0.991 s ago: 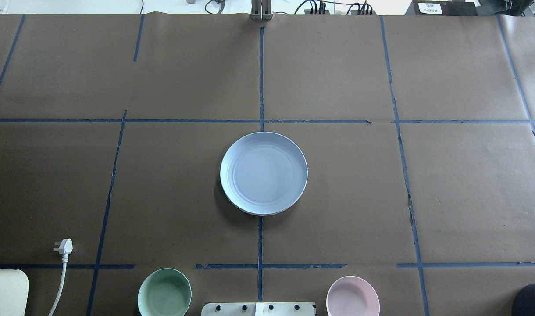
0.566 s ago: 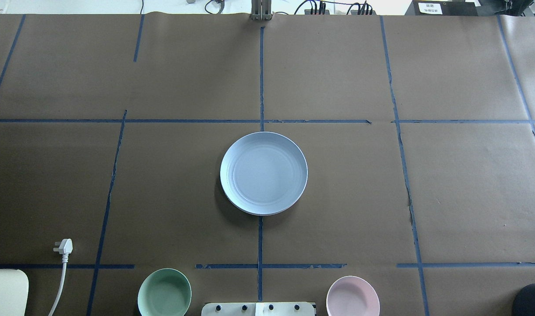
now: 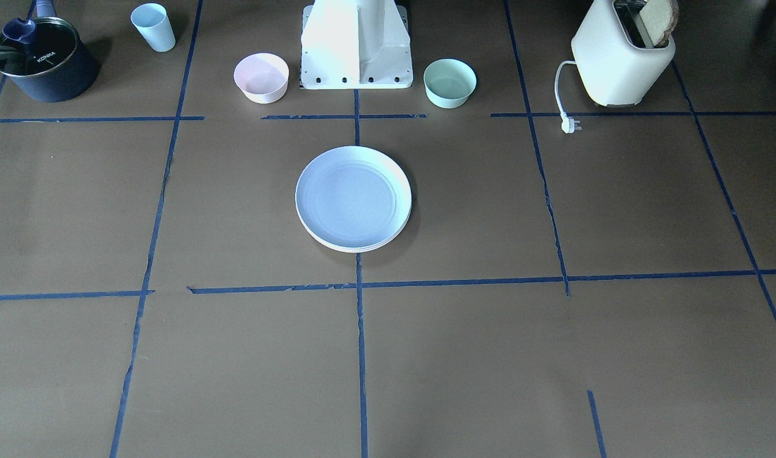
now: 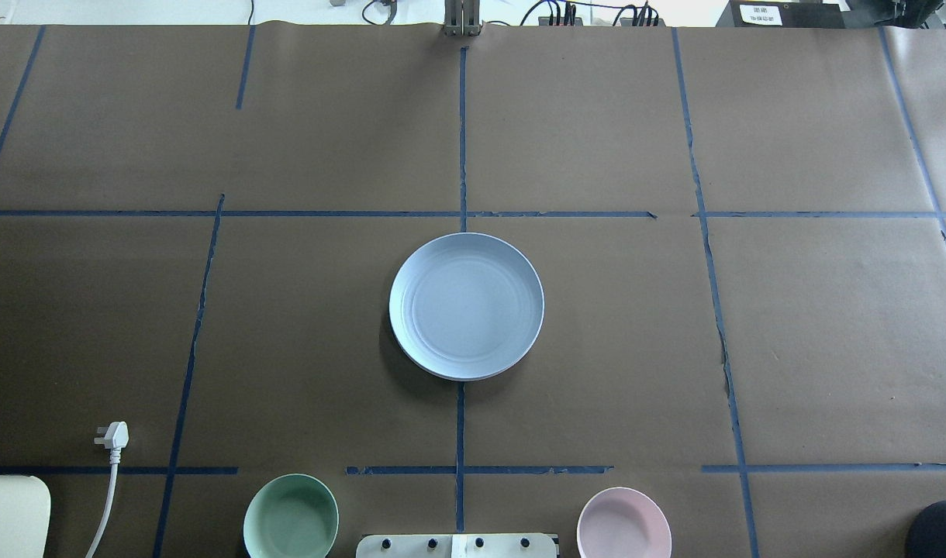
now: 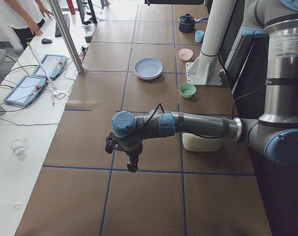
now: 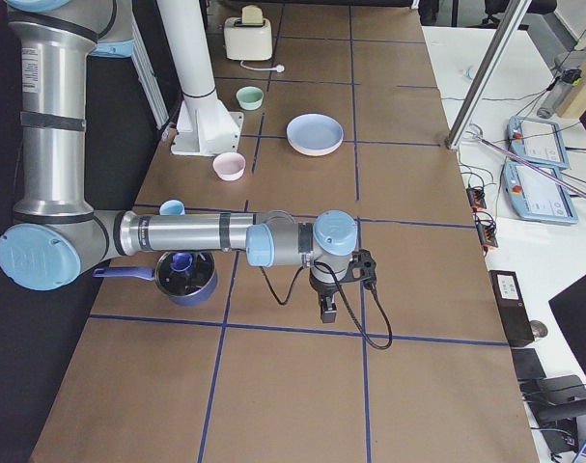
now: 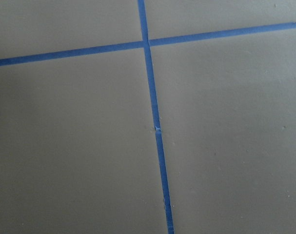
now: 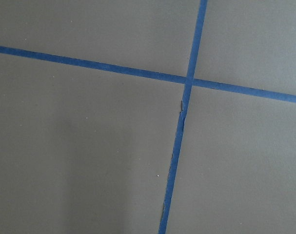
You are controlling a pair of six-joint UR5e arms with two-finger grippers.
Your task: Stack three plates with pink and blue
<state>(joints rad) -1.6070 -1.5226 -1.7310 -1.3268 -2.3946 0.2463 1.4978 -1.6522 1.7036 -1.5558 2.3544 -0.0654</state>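
The pale blue plate [image 4: 466, 306] lies on top of a stack at the middle of the table, also in the front-facing view [image 3: 353, 197]. Under it a cream-white rim [image 3: 357, 249] shows, and in the exterior right view a pink edge [image 6: 315, 152]. Both arms hang far from the stack. The left gripper [image 5: 132, 164] shows only in the exterior left view, above the table's left end. The right gripper [image 6: 328, 311] shows only in the exterior right view, above the right end. I cannot tell whether either is open or shut. Both wrist views show only brown paper and blue tape.
By the robot base [image 3: 356, 48] stand a small pink bowl [image 3: 261, 77] and a mint-green bowl [image 3: 450, 83]. A pale blue cup [image 3: 153, 27] and a dark pot [image 3: 41, 60] are on the robot's right. A toaster [image 3: 620, 60] with its plug [image 3: 571, 125] is on its left.
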